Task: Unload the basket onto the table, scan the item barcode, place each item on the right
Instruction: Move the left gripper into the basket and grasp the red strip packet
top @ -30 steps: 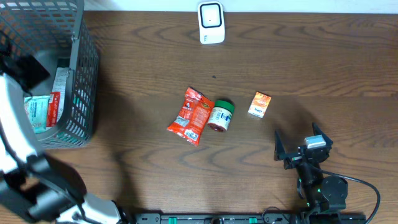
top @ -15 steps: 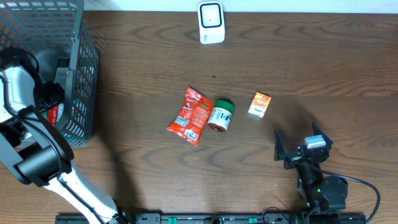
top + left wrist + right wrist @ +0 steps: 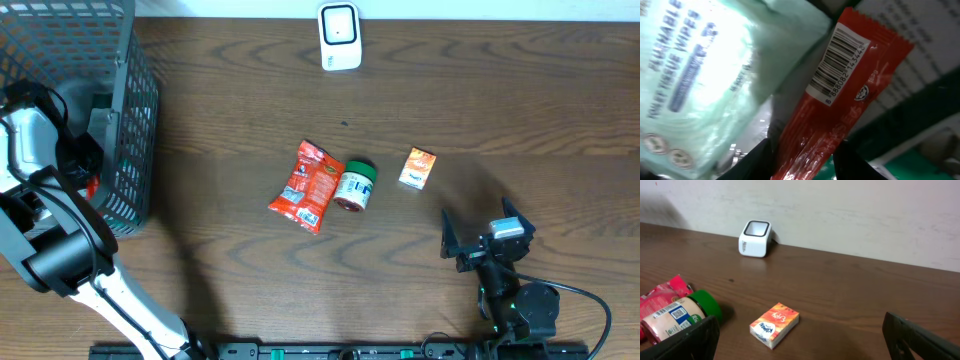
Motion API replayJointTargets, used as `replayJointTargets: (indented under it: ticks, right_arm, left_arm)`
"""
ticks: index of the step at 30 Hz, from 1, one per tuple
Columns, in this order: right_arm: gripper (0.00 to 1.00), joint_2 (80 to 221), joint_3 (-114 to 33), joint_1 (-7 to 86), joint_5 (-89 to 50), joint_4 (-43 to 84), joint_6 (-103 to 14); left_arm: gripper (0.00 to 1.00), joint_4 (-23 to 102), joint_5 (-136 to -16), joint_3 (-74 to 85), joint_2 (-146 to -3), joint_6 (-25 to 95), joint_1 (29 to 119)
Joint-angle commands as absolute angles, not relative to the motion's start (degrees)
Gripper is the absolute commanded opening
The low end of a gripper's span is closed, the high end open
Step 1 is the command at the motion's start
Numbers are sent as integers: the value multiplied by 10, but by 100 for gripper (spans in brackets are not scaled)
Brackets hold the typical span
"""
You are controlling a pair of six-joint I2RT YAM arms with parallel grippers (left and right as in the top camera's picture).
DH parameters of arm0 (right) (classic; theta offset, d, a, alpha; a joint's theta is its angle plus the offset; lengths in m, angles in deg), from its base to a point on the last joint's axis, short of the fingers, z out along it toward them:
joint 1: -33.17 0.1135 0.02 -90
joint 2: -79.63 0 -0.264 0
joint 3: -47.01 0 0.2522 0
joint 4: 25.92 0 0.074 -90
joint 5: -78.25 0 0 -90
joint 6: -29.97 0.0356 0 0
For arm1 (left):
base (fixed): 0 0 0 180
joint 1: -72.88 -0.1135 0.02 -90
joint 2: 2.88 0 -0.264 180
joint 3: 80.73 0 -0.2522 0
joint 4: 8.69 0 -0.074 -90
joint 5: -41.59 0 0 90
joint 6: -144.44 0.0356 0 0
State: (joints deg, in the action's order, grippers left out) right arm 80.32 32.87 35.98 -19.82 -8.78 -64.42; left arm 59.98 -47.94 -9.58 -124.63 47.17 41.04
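Jar [image 3: 353, 186] btw bag [image 3: 307, 186], box [image 3: 418, 169]; scanner [image 3: 339, 36] behind

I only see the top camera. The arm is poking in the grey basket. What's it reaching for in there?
Observer: A red packet sits between the sides of the left tool; whether it's pinched, I cannot tell.
Operator: Does it have stripes to scan?
Observer: Yes, its barcode faces the wrist camera.
Operator: Anything else in there?
Observer: A pale green pack of tissue wipes lies beside the packet.
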Motion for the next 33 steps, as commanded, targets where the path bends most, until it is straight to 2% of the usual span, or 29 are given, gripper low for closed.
replayJointTargets:
  ticks: [1,2,3,5,7,11,20,21,22,23,24,26,30,33]
  right_arm:
    - [99,801,329,353,-198,-86,-639]
    - [99,801,329,353,-198,-86,-639]
    - [99,801,329,353,-198,-86,-639]
    - [99,801,329,353,-198,-86,-639]
    - [99,801,329,353,-198,-86,-639]
    - [99,801,329,353,-198,-86,-639]
    - [99,801,329,353,-198,-86,-639]
    - [99,801,329,353,-198,-86,-639]
    - [99,801,329,353,-198,-86,-639]
    - [99,801,329,353,-198,-86,-639]
    - [99,801,329,353,-198,-86,-639]
    - [99,801,329,353,-198,-86,-639]
    - [99,801,329,353,-198,-86,-639]
    - [99,801,329,353,-198,-86,-639]
  left_arm:
    - [40,601,-524,-87,-1253,443,408]
    - [47,601,-522,-87,-1253,443,408]
    - [59,601,-515,-87,-1253,443,408]
    - [60,605,-492,-87,-1253,443,408]
    - [57,615,-470,-87,-1253,443,408]
    - [43,617,-469,-84,-1254,442,408]
    - [21,622,-499,-84,-1254,442,409]
    - [21,622,-499,-84,-1254,442,409]
    - [28,622,-499,-84,-1254,443,409]
    - [47,622,-499,-84,-1254,443,409]
    - [52,624,-499,-84,-1254,443,409]
    - [55,632,-499,-84,-1254,443,409]
    - [55,648,-499,-84,-1254,443,409]
    - [40,651,-499,-84,-1254,443,410]
